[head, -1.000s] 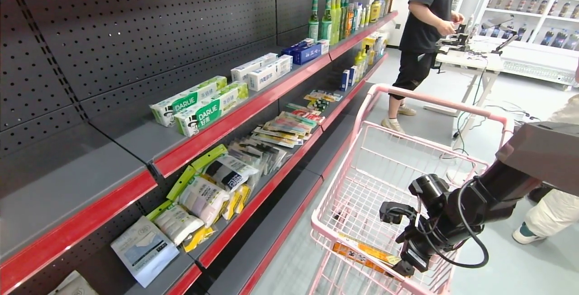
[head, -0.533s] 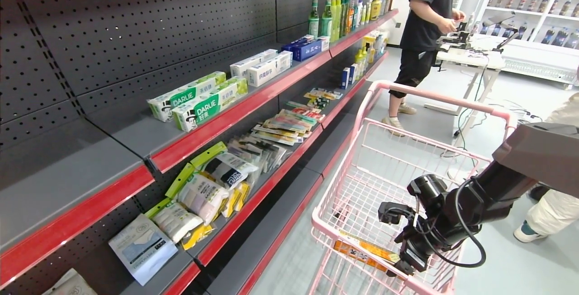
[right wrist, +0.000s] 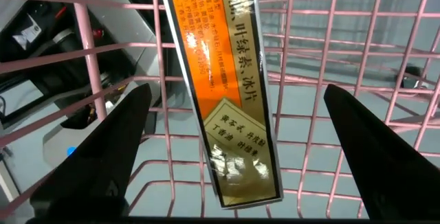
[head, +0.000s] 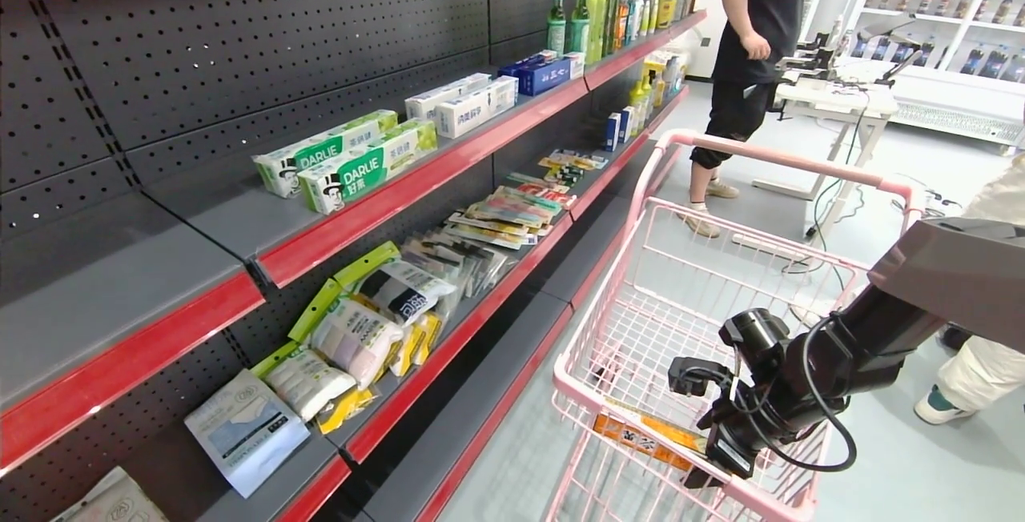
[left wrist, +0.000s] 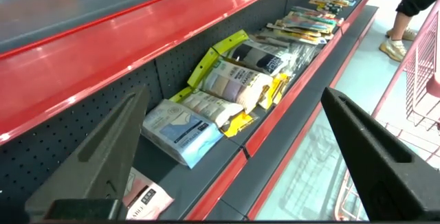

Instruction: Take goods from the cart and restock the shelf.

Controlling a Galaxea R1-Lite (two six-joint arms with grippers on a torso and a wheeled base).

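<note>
**Head view.** The right gripper (head: 698, 470) is inside the cart (head: 753, 160), low over its wire floor. The orange box (head: 641, 435) lies flat on that floor, just beside the claw on the shelf (head: 416, 186) side. The right arm is the nearer arm.

**Left wrist view.** The left gripper (left wrist: 234, 97) is spread wide and holds nothing. It faces the packets (left wrist: 227, 90) on a lower shelf level, well apart from the cart.

**Right wrist view.** The right claw is spread wide and empty. The orange box lies directly ahead of it, centred between the two fingers (right wrist: 103, 155). The box's long axis runs across the closing line, so the jaws would close on its narrow width. Whether the fingertips are at box level yet is not clear; probably a short descent remains.
</note>
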